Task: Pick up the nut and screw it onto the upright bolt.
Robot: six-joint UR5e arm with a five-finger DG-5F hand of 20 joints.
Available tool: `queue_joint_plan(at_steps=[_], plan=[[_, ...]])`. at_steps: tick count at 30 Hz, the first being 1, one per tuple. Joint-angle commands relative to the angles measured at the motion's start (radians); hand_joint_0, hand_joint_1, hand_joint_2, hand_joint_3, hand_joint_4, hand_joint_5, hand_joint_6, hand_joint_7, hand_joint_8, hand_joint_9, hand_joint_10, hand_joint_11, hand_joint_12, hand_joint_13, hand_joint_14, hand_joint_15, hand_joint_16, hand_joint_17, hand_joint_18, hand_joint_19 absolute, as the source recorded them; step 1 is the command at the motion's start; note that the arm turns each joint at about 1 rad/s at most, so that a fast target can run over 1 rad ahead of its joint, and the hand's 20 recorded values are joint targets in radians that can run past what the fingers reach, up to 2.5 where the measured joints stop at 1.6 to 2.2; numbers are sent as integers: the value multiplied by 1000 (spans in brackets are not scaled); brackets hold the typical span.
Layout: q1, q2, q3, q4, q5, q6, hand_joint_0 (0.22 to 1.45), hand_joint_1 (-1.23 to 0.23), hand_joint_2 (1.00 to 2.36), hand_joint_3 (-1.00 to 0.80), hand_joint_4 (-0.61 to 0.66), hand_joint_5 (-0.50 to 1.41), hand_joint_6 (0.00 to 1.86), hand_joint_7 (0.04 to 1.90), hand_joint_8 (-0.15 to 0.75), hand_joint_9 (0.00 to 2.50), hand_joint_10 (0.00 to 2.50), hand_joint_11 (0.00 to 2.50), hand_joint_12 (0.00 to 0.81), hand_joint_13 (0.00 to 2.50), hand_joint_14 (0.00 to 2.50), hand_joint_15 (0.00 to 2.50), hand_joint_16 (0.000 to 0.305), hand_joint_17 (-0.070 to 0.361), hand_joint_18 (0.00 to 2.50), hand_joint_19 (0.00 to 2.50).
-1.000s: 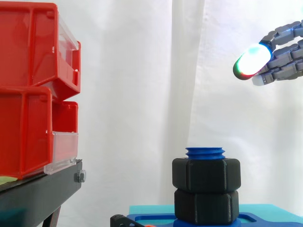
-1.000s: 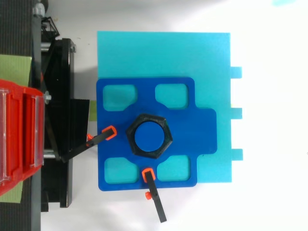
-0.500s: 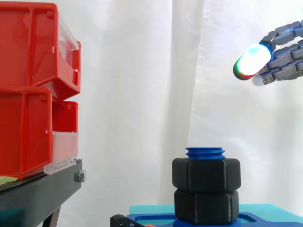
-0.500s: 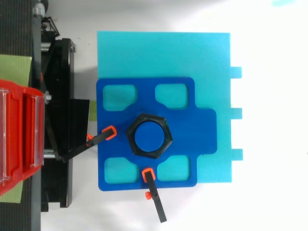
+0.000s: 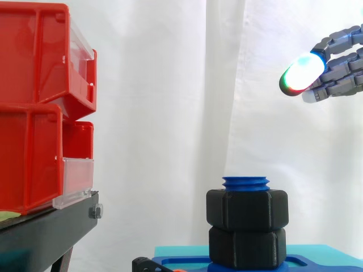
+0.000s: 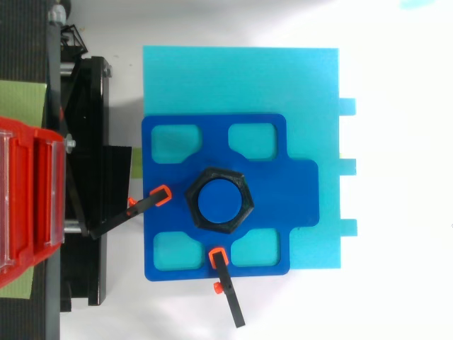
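Note:
A black hex nut (image 5: 247, 209) sits threaded on the upright blue bolt (image 5: 246, 182), whose threaded top pokes out above it. Under the nut is a second black hex piece (image 5: 247, 246), resting on the blue fixture plate (image 6: 283, 198). From above, the nut (image 6: 200, 181) rings the bolt's round blue top (image 6: 221, 200). My hand (image 5: 340, 68) hangs high at the right edge, well above and to the right of the bolt. Its fingers are relaxed and hold nothing, and one fingertip (image 5: 302, 72) glows white, green and red.
Red bins (image 5: 34, 113) stack on a black stand (image 5: 45, 232) at the left. The blue plate lies on a cyan base (image 6: 241, 78). Two black clamps with orange tips (image 6: 226, 283) (image 6: 145, 204) hold the plate at its left and front edges.

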Motion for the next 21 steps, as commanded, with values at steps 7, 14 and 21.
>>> queue_joint_plan(at_steps=[7, 14, 21], plan=[[0, 0, 0, 0, 0, 0, 487, -335, 1000, -500, 73, -218, 501, 607, 179, 239, 0, 0, 307, 232, 0, 0, 38, 85, 0, 0], [0, 0, 0, 0, 0, 0, 488, -333, 1000, -500, 65, -218, 501, 617, 179, 232, 0, 0, 307, 236, 0, 0, 38, 85, 0, 0], [0, 0, 0, 0, 0, 0, 487, -334, 1000, -500, 67, -218, 501, 601, 178, 229, 0, 0, 307, 239, 0, 0, 38, 85, 0, 0]])
